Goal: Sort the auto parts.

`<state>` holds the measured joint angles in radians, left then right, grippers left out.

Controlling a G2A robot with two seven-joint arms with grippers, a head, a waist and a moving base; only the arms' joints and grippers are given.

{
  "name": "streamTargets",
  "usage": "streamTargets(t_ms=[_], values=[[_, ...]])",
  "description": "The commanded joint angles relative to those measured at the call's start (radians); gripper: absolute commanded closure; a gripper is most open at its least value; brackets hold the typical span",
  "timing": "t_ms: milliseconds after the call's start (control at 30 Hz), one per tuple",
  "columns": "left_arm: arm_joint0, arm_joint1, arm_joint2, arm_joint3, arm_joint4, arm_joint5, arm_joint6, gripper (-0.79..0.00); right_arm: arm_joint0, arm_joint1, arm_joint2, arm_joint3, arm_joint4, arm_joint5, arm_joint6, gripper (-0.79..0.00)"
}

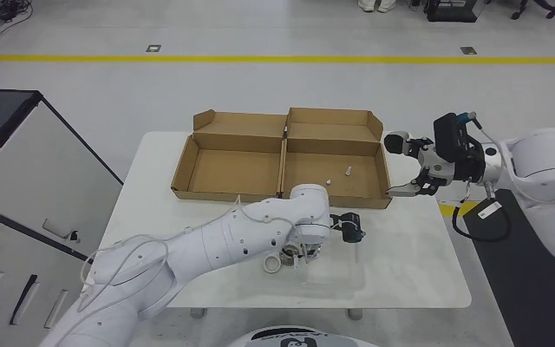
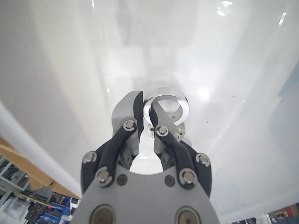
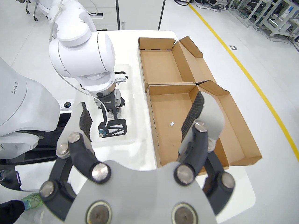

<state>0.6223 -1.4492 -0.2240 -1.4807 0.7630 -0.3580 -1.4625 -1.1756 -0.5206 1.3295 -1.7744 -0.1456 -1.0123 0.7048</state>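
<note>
While checking the grasp, found the metal ring [image 2: 178,104] down in the clear tray [image 2: 233,36] on the bench [image 1: 156,173], pinched by its wall between the fingers [image 2: 139,113] of the left gripper [image 2: 146,108], one pad inside the bore, one outside. Judged it rigid, dense for its bulk, slick on the machined faces; no crush risk, but liable to pivot or slide in a wall pinch if swung fast. Would have preferred a hold across the full outer diameter, yet rated the wall pinch workable for a slow, level lift. Noted a flanged metal part [image 2: 181,130] directly under the ring, apparently touching; could have snagged or got knocked on lift-off. Needed a straight-up exit over the tray's wall before any travel sideways

Saw two open cardboard boxes side by side just beyond the tray: left box [image 1: 227,172], and right box [image 1: 368,178] with a small bolt [image 3: 171,124] on its floor. Low front walls, back flaps upright, so favoured an approach from above; worth watching the abutting middle walls. Found the right gripper [image 3: 141,101] off the right box's outer end, fingers spread wide, holding nothing, well apart from the left arm. Spotted a pale ring [image 1: 272,263] near the tray's left end; could not tell whether inside the tray
</note>
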Motion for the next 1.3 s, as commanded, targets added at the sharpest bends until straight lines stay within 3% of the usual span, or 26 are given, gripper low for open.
streamTargets(t_ms=[0,200,400,633,933,1100,1267], values=[[0.001,0.018,-0.015,-0.046,-0.001,0.019,-0.019,0.000,0.000,0.000,0.000,0.000,0.000,0.000,0.000,-0.785],[0.012,0.088,-0.074,-0.198,0.008,0.074,-0.073,0.000,0.000,0.000,0.000,0.000,0.000,0.000,0.000,-0.785],[0.069,0.182,-0.171,-0.338,0.053,0.095,-0.073,0.000,0.000,0.000,0.000,0.000,0.000,0.000,0.000,-0.785],[0.227,0.295,-0.404,-0.538,0.063,0.099,-0.044,0.000,0.000,0.000,0.000,0.000,0.000,0.000,0.000,-0.785],[0.558,0.410,-0.829,-0.660,-0.035,-0.103,0.208,0.000,0.000,0.000,0.000,0.000,0.000,0.000,0.000,-0.785],[0.721,0.446,-1.033,-0.651,-0.140,-0.281,0.378,0.000,0.000,0.000,0.000,0.000,0.000,0.000,0.000,-0.785],[0.826,0.467,-1.162,-0.619,-0.237,-0.453,0.512,0.000,0.000,0.000,0.000,0.000,0.000,0.000,0.000,-0.785]])
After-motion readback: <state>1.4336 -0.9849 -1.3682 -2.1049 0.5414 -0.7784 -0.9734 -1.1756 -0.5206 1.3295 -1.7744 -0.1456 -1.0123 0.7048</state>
